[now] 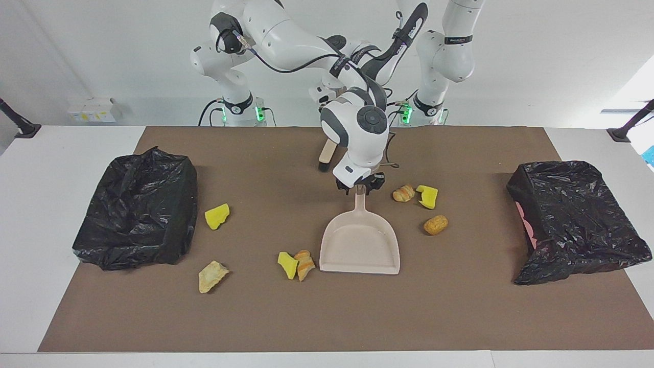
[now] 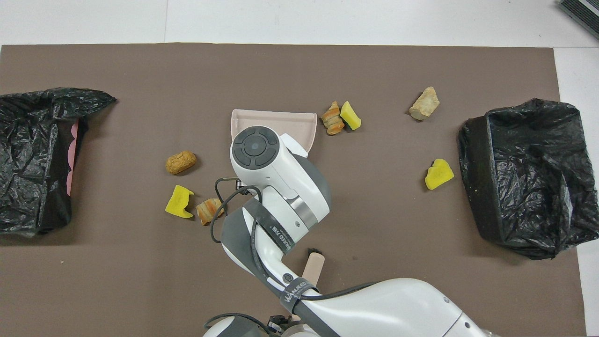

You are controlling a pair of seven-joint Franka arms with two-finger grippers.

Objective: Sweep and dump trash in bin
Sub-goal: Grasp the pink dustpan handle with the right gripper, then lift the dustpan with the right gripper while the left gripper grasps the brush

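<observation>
A white arm rises from the bottom edge to mid-frame, covering most of the dustpan. Scraps lie scattered; black bins sit at both sides.

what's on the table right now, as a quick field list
right hand: at the handle end of the dustpan
left arm: holding the brush handle, folded back by its base
dustpan: flat on the mat, mid-table, empty
brush: lying nearer to the robots than the dustpan
trash: seven scraps loose on the mat, none in the dustpan
bins: two, black-bagged, one at the right arm's end, one at the left arm's end
</observation>
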